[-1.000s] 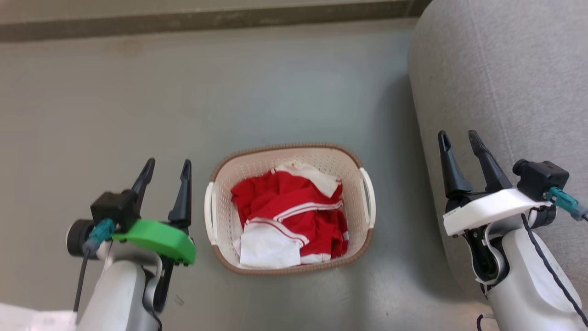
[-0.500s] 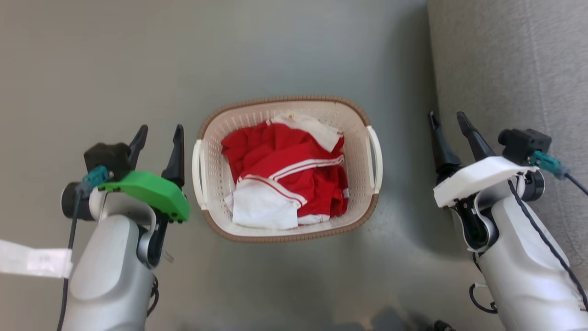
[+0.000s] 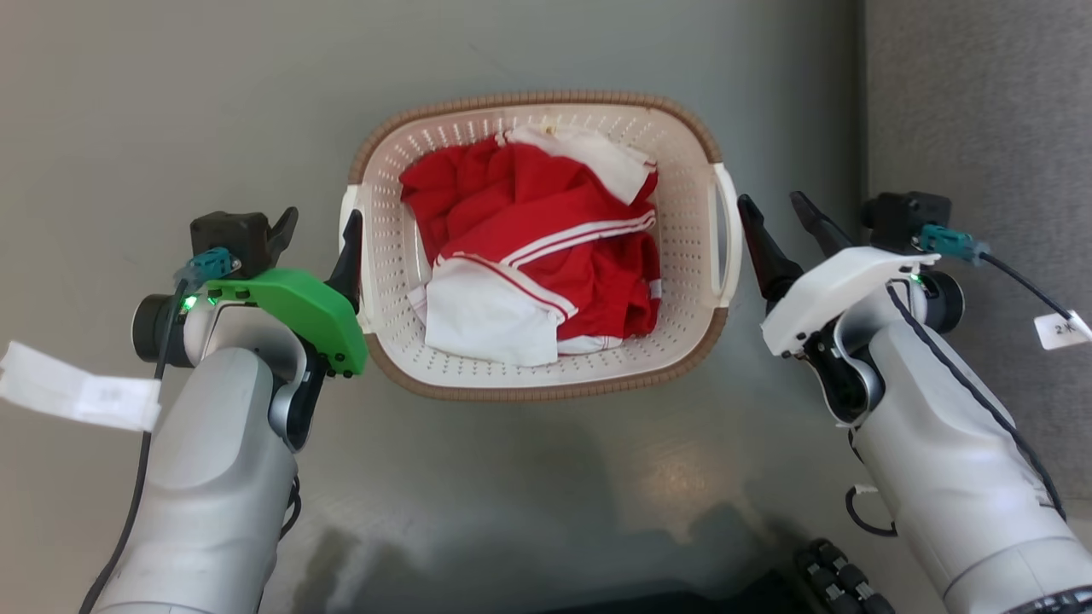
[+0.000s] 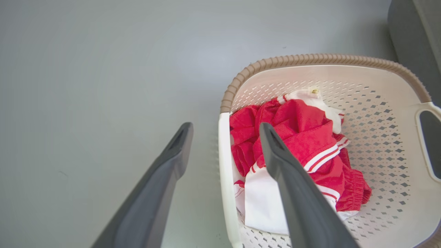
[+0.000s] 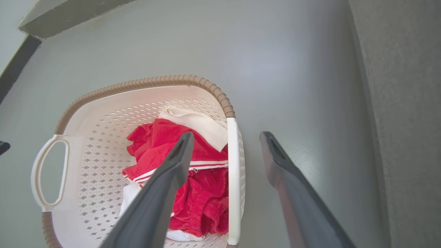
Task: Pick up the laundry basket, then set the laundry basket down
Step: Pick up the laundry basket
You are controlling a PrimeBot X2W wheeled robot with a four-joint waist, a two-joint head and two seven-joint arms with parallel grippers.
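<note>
The laundry basket (image 3: 546,394) sits on the floor (image 3: 171,102), toward 12 o'clock in the head view, with red and white clothes (image 3: 546,256) inside. The left gripper (image 3: 322,217) is at its 9 o'clock, the right gripper (image 3: 770,200) at its 3 o'clock, both with jaws apart, holding nothing. This looks like the reaching step. Next each one must close on its white handle (image 3: 729,247), then lift together.
</note>
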